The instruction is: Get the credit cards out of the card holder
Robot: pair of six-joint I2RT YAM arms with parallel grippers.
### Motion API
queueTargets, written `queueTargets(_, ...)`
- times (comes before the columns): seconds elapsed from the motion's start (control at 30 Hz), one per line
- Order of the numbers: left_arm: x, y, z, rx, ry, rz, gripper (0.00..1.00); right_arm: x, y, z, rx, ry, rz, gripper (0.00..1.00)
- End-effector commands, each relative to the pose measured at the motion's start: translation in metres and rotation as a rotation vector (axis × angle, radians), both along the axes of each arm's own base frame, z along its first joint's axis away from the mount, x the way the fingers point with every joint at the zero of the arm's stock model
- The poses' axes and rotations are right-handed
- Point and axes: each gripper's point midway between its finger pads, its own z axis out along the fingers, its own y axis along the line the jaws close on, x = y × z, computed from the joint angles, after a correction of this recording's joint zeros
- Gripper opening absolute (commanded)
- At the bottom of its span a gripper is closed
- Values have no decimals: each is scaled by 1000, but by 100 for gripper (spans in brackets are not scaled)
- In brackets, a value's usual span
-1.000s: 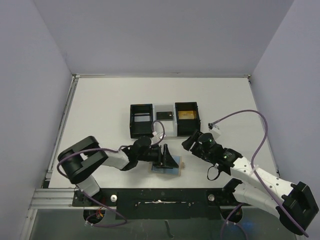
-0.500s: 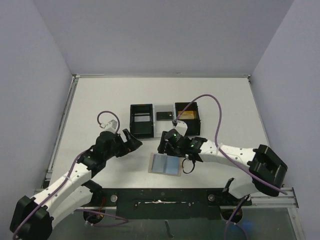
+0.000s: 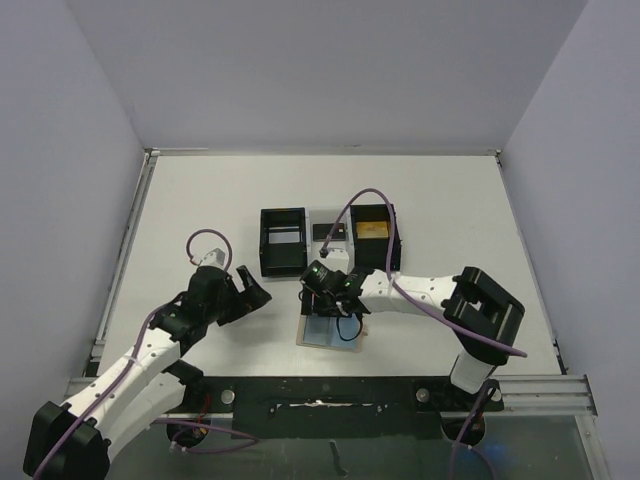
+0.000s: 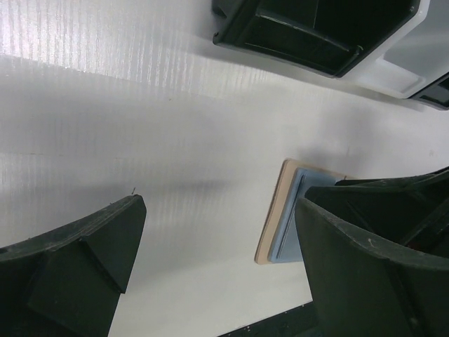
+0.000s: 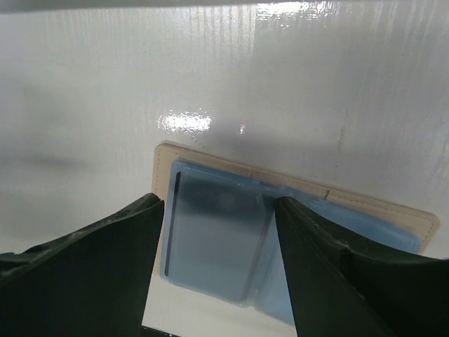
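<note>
The left end effector (image 3: pixel 247 288) hangs over bare table (image 3: pixel 200 200), jaws spread wide with nothing between them; the card holder (image 3: pixel 332 335) lies off to its right, well apart. The right end effector (image 3: pixel 322 298) sits low over the holder's far left corner, jaws parted around one blue-grey panel and gripping nothing; whether it touches, I cannot tell. The holder lies open and flat, just nearer the arms than the black tray (image 3: pixel 265 245).
</note>
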Motion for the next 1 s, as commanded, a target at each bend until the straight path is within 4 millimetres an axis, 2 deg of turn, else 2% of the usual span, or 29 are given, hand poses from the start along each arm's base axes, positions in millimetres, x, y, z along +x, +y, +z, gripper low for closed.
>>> queueTargets(0.0,10,-6,15,-15,-48,-26,87,1,6,0,-32,16,19,66)
queueTargets(0.1,10,-8,15,-17,-45,-37,88,-2,3,-9,-65,43,20,66)
queueTargets(0.2,10,-8,15,-18,-42,-39,88,-4,0,-13,-88,52,17,61)
queueTargets(0.43,11,-12,17,-34,-47,-46,87,-2,4,-9,-73,31,43,51)
queueTargets(0.53,10,-14,15,-42,-35,-58,87,-1,-1,-9,-115,25,44,61)
queueTargets(0.6,10,-14,15,-42,-33,-50,87,-2,-1,-7,-129,15,50,65)
queueTargets(0.83,13,-8,23,-49,-63,-6,87,-1,-3,1,-182,-21,59,69)
queueTargets(0.97,11,-9,22,-56,-58,-7,87,-3,1,-1,-191,-16,63,70)
